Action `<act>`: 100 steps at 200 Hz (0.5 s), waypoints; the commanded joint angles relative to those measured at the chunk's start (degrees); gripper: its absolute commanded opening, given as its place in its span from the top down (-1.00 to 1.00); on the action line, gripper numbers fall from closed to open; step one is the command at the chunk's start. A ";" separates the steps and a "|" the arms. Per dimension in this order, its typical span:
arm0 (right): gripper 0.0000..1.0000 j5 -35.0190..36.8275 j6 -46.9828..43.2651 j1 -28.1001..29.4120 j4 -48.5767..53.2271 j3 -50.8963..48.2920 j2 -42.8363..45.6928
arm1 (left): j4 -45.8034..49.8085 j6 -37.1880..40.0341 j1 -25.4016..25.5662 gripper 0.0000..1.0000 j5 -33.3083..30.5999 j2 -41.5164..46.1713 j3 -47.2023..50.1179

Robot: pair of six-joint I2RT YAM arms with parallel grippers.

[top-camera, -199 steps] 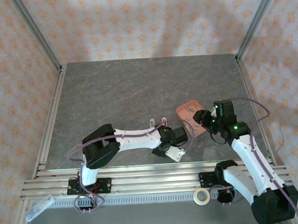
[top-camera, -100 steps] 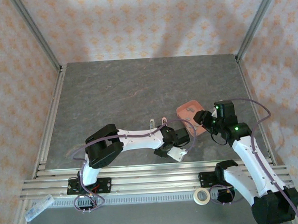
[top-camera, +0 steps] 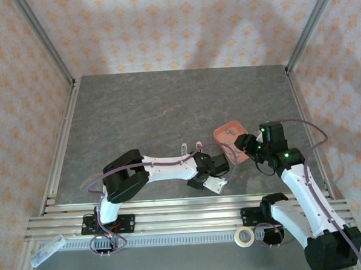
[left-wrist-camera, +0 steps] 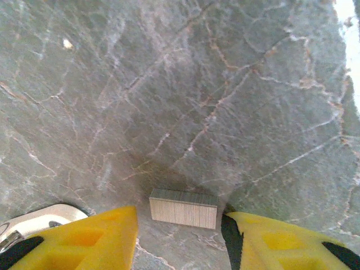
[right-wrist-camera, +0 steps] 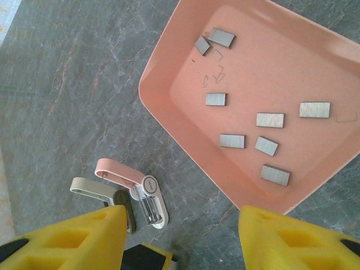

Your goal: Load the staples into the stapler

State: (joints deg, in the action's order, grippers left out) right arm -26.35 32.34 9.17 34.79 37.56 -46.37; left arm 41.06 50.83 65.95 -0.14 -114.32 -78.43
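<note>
A short grey strip of staples [left-wrist-camera: 183, 208] lies flat on the stone table, between the yellow fingers of my left gripper [left-wrist-camera: 180, 239]. The jaws are open, with a small gap on each side of the strip. The left gripper [top-camera: 198, 177] hangs low just in front of two opened mini staplers, one pink [right-wrist-camera: 132, 183] and one beige [right-wrist-camera: 104, 197]. My right gripper [right-wrist-camera: 183, 236] hovers open and empty above them and above the salmon tray [right-wrist-camera: 169, 112]. Several more staple strips [right-wrist-camera: 270, 120] lie in the tray.
A silvery stapler part [left-wrist-camera: 39, 219] lies close to my left finger. The tray [top-camera: 229, 132] sits right of the staplers [top-camera: 191, 148]. A tape roll [top-camera: 244, 236] and a clear plastic item [top-camera: 47, 251] rest on the front rails. Frame posts stand at the back corners.
My left wrist has shifted slightly to the right and its jaws have spread apart, leaving the staple strip on the table. The right arm has barely moved.
</note>
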 commanded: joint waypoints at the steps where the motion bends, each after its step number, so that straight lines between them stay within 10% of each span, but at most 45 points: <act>1: -0.10 0.42 -0.26 -0.31 1.24 -0.03 0.93 | -9.92 -1.95 0.41 -0.02 3.39 0.54 2.53; 100: -0.09 8.52 4.76 11.50 3.65 2.50 -4.59 | -43.71 -30.86 -10.26 -0.38 3.55 30.24 33.03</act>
State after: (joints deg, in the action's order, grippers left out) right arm -23.38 34.81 16.71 36.03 37.60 -48.34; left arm 12.27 34.02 59.09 4.62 -90.15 -53.28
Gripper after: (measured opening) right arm 0.548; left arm 0.665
